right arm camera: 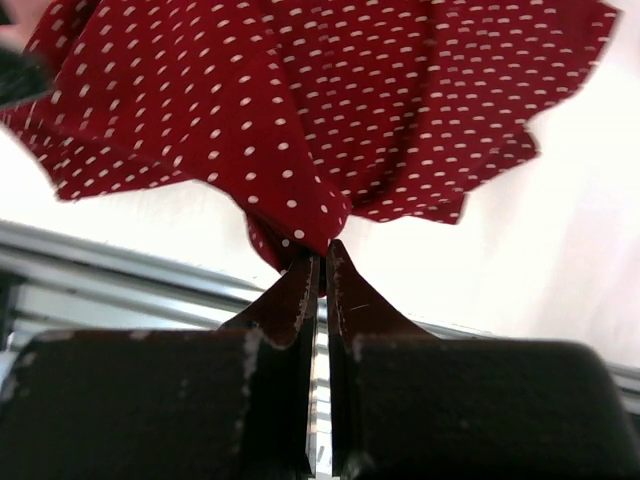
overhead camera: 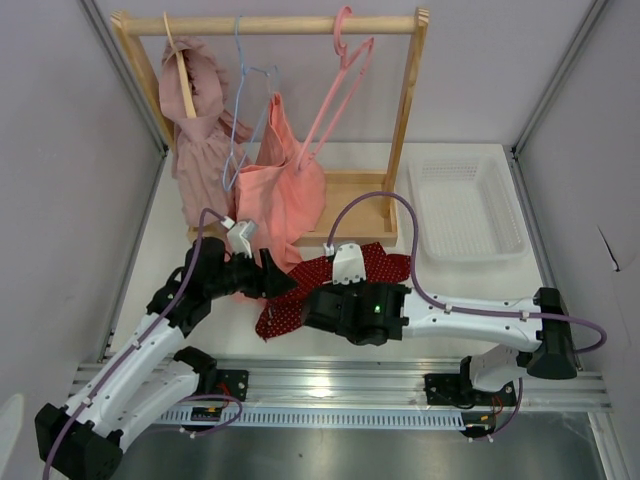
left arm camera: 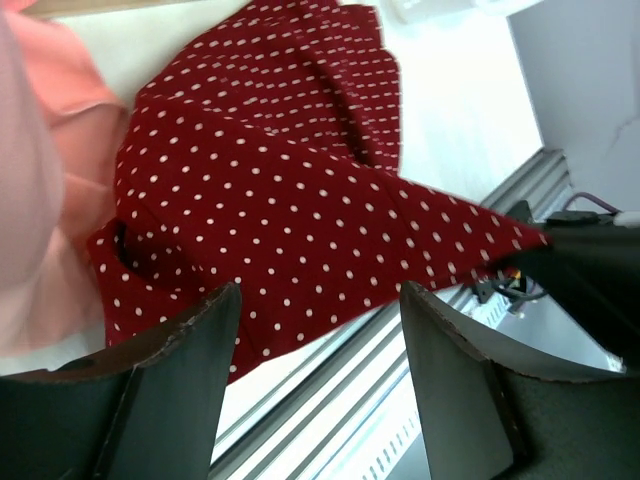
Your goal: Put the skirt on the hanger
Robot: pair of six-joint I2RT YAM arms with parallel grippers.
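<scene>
The dark red polka-dot skirt (overhead camera: 385, 264) lies crumpled on the white table in front of the rack. My right gripper (right arm camera: 322, 256) is shut on a bunched fold of the skirt (right arm camera: 330, 100) at its near edge. My left gripper (left arm camera: 320, 288) is open just left of the skirt (left arm camera: 270, 190); its fingers (left arm camera: 190, 350) hover over the cloth's near edge with nothing between them. In the top view the left gripper (overhead camera: 280, 281) is at the skirt's left end and the right gripper (overhead camera: 305, 305) sits close beside it. The pink hanger (overhead camera: 338, 95) hangs bare on the rack's rod at the right.
A wooden rack (overhead camera: 408, 110) stands at the back. A salmon-pink garment (overhead camera: 282, 195) on a blue wire hanger and a mauve ruffled garment (overhead camera: 200, 130) on a wooden hanger hang from it. A white basket (overhead camera: 465, 208) is at the right. A metal rail (overhead camera: 350, 380) runs along the near edge.
</scene>
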